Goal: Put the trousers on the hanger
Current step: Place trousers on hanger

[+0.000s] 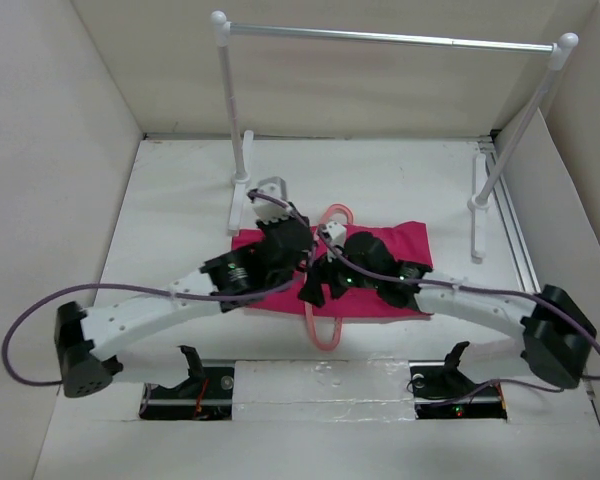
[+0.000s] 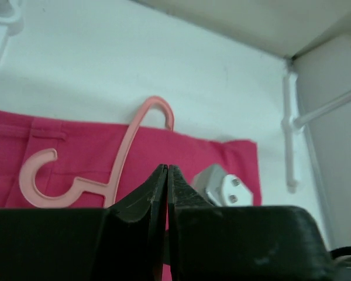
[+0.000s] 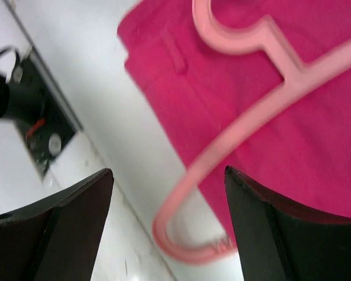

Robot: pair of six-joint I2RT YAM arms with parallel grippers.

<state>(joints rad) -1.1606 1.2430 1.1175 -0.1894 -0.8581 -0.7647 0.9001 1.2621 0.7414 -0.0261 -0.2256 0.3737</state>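
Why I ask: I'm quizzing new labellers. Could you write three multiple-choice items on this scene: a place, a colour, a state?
1. Where is the hanger? A hung up; B lying across the trousers; C held upright.
2. The trousers' colour? A magenta-pink; B blue; C white.
3. The right end effector is: A open; B shut on the hanger; C shut on the trousers.
Answers: B, it lies flat over the cloth; A, seen in every view; A, its jaws stand wide apart, the hanger loose below.

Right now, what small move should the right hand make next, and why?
Probably lower the right hand and close it on the hanger. It stands open just above the hanger, which lies unheld across the trousers; the left hand is shut on nothing.
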